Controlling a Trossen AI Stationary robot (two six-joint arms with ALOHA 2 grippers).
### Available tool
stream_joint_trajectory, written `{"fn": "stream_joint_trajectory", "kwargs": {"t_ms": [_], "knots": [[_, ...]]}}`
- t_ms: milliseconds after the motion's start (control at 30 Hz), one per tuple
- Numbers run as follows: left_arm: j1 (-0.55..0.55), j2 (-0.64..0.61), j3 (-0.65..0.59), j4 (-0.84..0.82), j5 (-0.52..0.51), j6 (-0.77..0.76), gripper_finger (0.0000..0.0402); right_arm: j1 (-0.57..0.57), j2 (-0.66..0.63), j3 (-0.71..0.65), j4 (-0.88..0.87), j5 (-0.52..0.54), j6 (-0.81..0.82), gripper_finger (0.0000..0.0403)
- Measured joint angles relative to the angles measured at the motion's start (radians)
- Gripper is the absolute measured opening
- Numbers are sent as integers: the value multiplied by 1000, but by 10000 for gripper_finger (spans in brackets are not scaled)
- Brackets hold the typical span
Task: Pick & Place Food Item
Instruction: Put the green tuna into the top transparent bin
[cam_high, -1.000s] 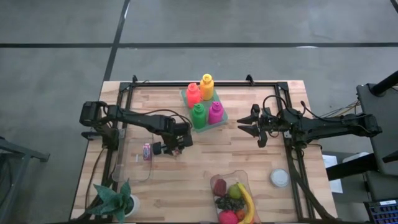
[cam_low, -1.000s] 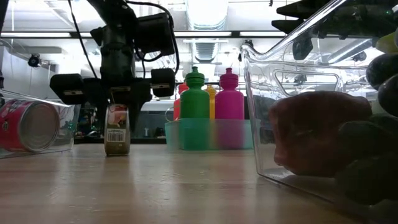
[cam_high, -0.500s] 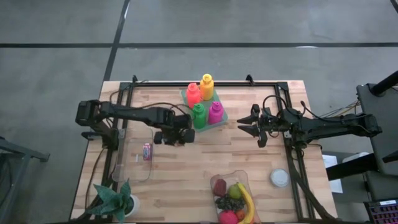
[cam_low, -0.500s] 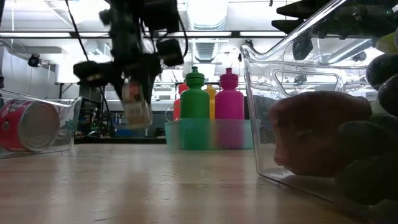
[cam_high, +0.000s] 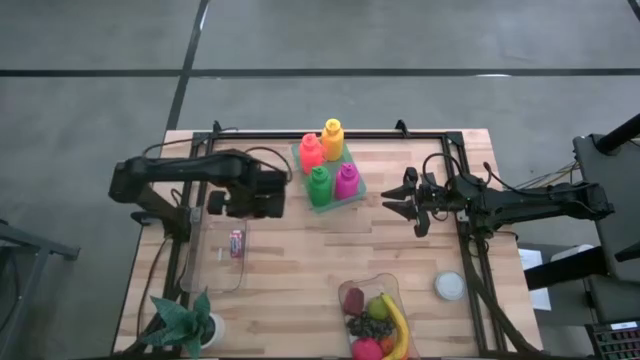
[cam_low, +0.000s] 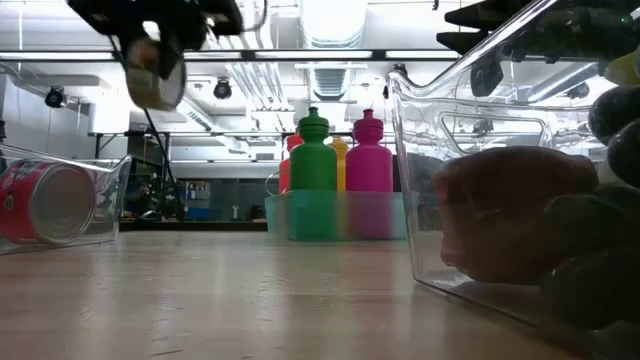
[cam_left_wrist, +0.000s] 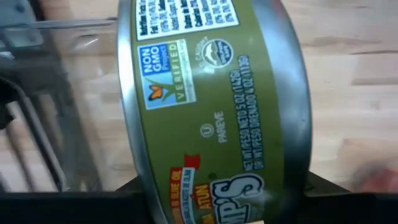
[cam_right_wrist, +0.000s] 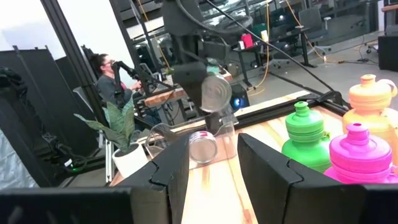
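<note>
The left gripper (cam_high: 222, 201) grips an olive-labelled can (cam_left_wrist: 211, 106), held in the air above the far end of the clear bin (cam_high: 205, 270) at the table's left edge. That bin holds 1 red can (cam_low: 45, 203) on its side; the rack of 4 bottles (cam_high: 329, 168) stands just beside, towards the centre. The right gripper (cam_high: 397, 200), fingers narrowly parted and empty, waits near the right edge, with bare wood (cam_high: 300, 250) between it and the fruit container (cam_high: 375, 320).

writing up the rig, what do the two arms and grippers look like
Both arms are dark, near black, built of jointed segments with loose black cables looping along them. The left gripper and right gripper each end in two blocky dark fingers. No markings are readable.
</note>
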Motion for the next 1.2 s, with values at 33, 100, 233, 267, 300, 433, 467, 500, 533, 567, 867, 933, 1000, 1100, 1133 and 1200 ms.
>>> {"fn": "stream_joint_trajectory", "kwargs": {"t_ms": [33,100,233,267,300,433,467,500,533,567,867,933,1000,1100,1133,1200], "knots": [[-8,-29,-13,12,-9,-8,147,0,0,0,1,0,0,134],[-30,-83,-54,7,-28,-46,147,0,0,0,0,0,0,134],[-89,-196,-148,10,-46,-190,147,0,0,0,-1,0,0,134],[-107,-224,-177,12,-46,-227,147,0,0,0,-1,0,0,134],[-125,-250,-207,18,-45,-263,147,0,0,0,0,0,0,134],[-200,-339,-327,62,-13,-385,147,0,0,0,0,0,0,134],[-217,-357,-356,78,1,-409,147,0,0,0,0,0,0,134],[-233,-375,-386,91,15,-430,147,0,0,0,0,0,0,134],[-247,-390,-415,105,26,-445,147,0,0,0,0,0,0,134],[-261,-405,-443,118,30,-455,147,0,0,0,0,0,0,134],[-288,-481,-698,286,28,-401,147,0,0,0,0,0,0,134],[-288,-489,-750,333,28,-379,147,0,0,0,0,0,0,134],[-288,-492,-798,373,29,-355,147,0,0,0,0,0,0,134],[-288,-490,-844,430,29,-328,147,0,0,0,1,0,0,134],[-289,-484,-840,425,28,-327,147,0,0,0,0,0,0,134],[-290,-477,-835,425,22,-302,147,0,0,0,0,0,0,134]]}}
